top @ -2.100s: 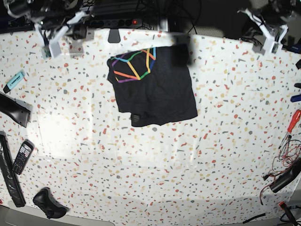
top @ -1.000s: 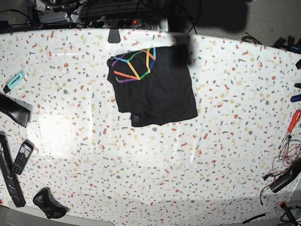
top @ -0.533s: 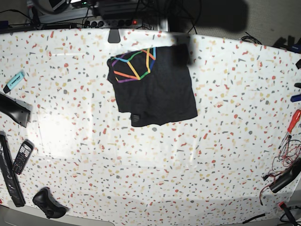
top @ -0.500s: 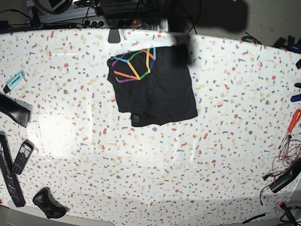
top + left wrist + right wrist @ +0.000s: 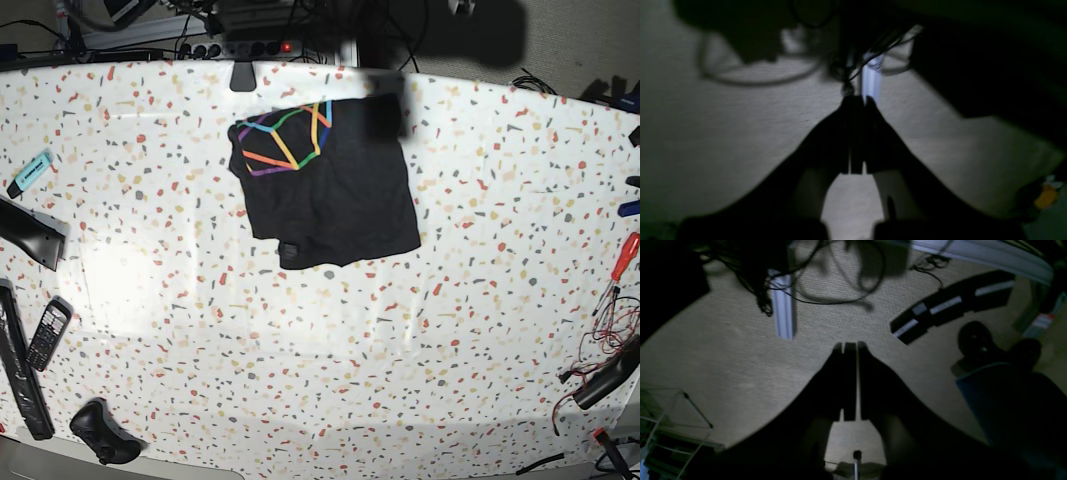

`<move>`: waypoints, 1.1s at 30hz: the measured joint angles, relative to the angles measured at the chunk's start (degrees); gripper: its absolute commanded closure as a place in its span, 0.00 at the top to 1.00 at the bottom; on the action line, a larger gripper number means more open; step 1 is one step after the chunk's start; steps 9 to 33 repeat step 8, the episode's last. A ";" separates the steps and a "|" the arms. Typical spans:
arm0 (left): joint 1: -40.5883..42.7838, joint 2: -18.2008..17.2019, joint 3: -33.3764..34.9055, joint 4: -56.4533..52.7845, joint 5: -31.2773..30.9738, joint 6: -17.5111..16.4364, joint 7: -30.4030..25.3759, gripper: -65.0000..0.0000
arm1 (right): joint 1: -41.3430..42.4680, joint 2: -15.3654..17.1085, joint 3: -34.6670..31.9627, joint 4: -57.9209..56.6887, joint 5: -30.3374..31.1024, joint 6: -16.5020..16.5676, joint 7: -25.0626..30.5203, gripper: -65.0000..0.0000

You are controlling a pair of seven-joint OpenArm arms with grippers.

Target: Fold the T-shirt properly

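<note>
The black T-shirt [image 5: 325, 185] lies folded into a rough rectangle at the back middle of the speckled table [image 5: 320, 350], with its rainbow line print [image 5: 285, 137] showing at its far left corner. Only the tips of both grippers show at the top edge of the base view. The left gripper [image 5: 857, 100] is shut and empty, hanging over grey carpet off the table. The right gripper [image 5: 850, 346] is shut and empty, also over carpet. The T-shirt is out of both wrist views.
At the table's left edge lie a teal marker [image 5: 30, 172], a black bar [image 5: 30, 233], a phone [image 5: 47, 333] and a black controller [image 5: 100, 430]. A red screwdriver [image 5: 622, 260], wires and a black tool [image 5: 605, 375] lie at the right edge. A power strip [image 5: 250, 45] sits behind the table.
Two seconds ago both arms stood at the table's back corners; they have since drawn back to the top edge of the base view. The T-shirt has not moved.
</note>
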 measured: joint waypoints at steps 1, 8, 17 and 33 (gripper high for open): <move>-0.48 0.00 0.00 -0.79 -0.57 -0.04 0.31 0.00 | 0.00 0.02 0.00 0.02 0.20 0.00 0.24 0.00; -1.60 -0.15 -0.02 -3.61 -0.57 0.15 0.28 0.00 | 0.00 0.15 0.00 0.02 1.46 -0.02 0.13 0.00; -1.60 -0.15 -0.02 -3.61 -0.57 0.15 0.28 0.00 | 0.00 0.15 0.00 0.02 1.46 -0.02 0.13 0.00; -1.60 -0.15 -0.02 -3.61 -0.57 0.15 0.28 0.00 | 0.00 0.15 0.00 0.02 1.46 -0.02 0.13 0.00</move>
